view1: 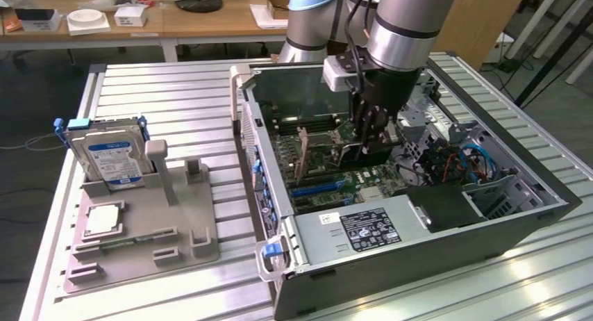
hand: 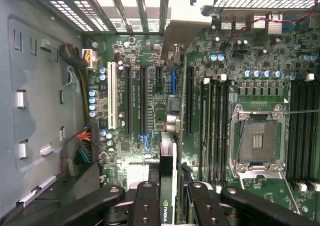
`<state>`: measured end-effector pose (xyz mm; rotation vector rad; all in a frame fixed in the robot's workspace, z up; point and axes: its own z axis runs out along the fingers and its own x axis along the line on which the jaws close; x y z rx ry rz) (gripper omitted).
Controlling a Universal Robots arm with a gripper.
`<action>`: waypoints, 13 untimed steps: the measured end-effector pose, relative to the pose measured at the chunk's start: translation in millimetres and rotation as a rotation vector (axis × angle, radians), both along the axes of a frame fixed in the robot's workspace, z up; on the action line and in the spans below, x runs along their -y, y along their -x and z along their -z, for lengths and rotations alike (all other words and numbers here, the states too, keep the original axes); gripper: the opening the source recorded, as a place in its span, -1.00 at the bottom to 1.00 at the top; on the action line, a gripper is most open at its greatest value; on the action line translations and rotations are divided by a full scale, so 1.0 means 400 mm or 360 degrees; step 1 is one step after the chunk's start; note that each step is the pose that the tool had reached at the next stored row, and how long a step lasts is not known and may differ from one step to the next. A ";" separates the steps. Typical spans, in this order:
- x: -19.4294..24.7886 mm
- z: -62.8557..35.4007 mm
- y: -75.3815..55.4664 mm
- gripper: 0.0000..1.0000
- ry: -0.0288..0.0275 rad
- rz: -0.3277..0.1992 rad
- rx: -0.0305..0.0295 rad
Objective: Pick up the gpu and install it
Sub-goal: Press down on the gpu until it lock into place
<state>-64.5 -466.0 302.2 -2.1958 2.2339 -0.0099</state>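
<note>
The gpu point(hand: 168, 158) is seen edge-on in the wrist view as a thin dark card with a green-lettered label, its silver end bracket point(hand: 176, 33) reaching toward the case's rear slot openings. My gripper point(hand: 167, 198) is shut on it, one black finger on each side. The card hangs just above the motherboard point(hand: 145, 51), over the expansion slots near the blue slot point(hand: 173, 81). In the exterior view my gripper point(view1: 369, 142) reaches straight down into the open computer case point(view1: 417, 258), with the gpu point(view1: 345, 153) below its fingers.
Inside the case are the power supply point(view1: 362, 227), the empty CPU socket point(hand: 257, 141), memory slots point(hand: 215, 131) and cable bundles point(hand: 80, 153). On the exterior view's left, a grey fixture point(view1: 139, 244) holds a silver hard drive point(view1: 110, 160) and a square chip point(view1: 102, 220).
</note>
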 end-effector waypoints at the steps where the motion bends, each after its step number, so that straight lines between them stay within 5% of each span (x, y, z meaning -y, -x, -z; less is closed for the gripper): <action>1: 0.000 0.000 0.000 -0.47 0.00000 0.0000 -0.00001; 13: 0.000 0.015 0.000 -0.47 -0.00002 0.0000 0.00001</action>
